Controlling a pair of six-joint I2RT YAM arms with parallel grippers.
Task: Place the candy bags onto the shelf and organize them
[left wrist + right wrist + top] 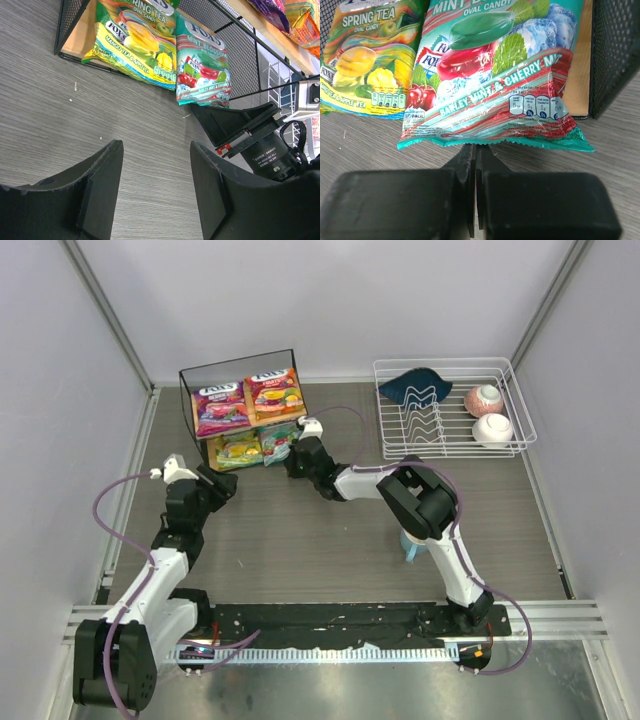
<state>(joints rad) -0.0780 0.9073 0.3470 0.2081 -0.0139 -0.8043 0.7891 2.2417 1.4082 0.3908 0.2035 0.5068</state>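
Both empty: left pincer (156,150) half-open, right pincer (475,150) shut. Risked crumpling mint-cherry candy bag (490,85) just ahead of right tips if shoved.

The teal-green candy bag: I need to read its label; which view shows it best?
Right wrist: the teal-green candy bag fills the frame, print legible. Left wrist shows it smaller, slanted; top external, tiny, partly hidden.

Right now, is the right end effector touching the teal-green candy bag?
Touching. Right wrist view: shut right end effector meets teal-green candy bag at its bottom seam.
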